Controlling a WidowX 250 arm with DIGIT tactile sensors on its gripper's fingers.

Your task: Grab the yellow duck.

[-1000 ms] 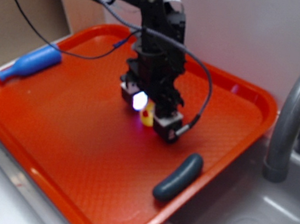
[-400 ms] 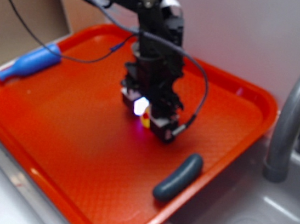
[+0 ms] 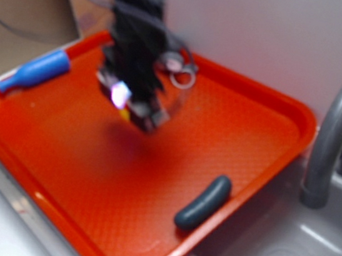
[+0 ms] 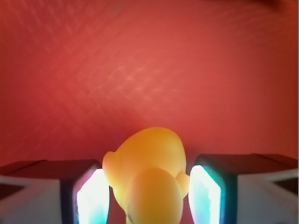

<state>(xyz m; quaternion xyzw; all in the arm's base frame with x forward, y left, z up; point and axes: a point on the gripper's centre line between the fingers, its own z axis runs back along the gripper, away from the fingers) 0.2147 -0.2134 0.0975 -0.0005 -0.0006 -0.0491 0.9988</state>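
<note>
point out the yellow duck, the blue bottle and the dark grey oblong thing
yellow duck (image 4: 147,175): wrist view, on its body between the pads
blue bottle (image 3: 40,71): exterior view, on its wide body
dark grey oblong thing (image 3: 203,202): exterior view, on its middle

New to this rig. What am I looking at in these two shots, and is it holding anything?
The machine is a small robot arm, a WidowX 250, working over an orange tray beside a sink. The exterior view looks at the scene from outside; the arm is blurred there because it is moving. The wrist view comes from a camera on the arm itself, looking down past its gripper. In it, the lit jaws stand on either side of the yellow duck, closed on it. On the tray also lie a blue bottle at the left edge, a dark grey oblong object near the front right, and something pale with a ring behind the arm. A grey faucet stands to the right.
</note>
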